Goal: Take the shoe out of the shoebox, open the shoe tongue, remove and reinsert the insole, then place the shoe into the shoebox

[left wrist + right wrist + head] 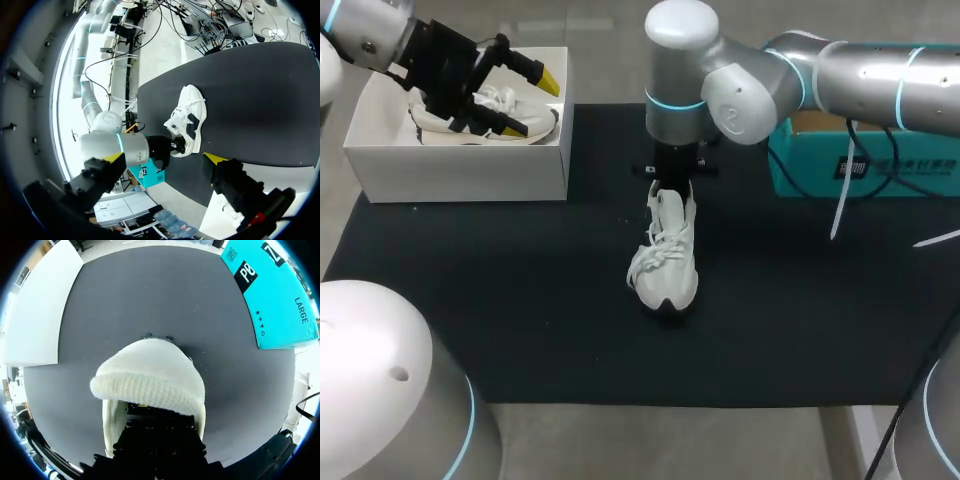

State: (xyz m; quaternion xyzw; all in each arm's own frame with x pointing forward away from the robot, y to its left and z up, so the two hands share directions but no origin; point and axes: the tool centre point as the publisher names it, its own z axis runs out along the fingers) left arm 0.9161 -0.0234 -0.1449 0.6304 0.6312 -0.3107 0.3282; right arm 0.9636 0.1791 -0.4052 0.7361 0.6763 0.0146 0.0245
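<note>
One white sneaker (pixel 663 265) is lying on the black mat (pixel 520 320), toe toward the robot. The right arm (pixel 720 80) is standing upright over its heel, and whether the right pincer (pixel 672 168) is gripping is impossible to tell. Farther back, the left pincer (pixel 532 104) is hovering wide open above a second sneaker (pixel 502 99) in the white shoebox (pixel 460 170). A teal box (pixel 800 170) is carrying print.

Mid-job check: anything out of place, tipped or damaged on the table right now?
Nothing looks spilled or damaged. The shoe on the black mat lies laces up, its heel at the right hand. One oddity: another shoe sits in the white shoebox, under the open left hand.
</note>
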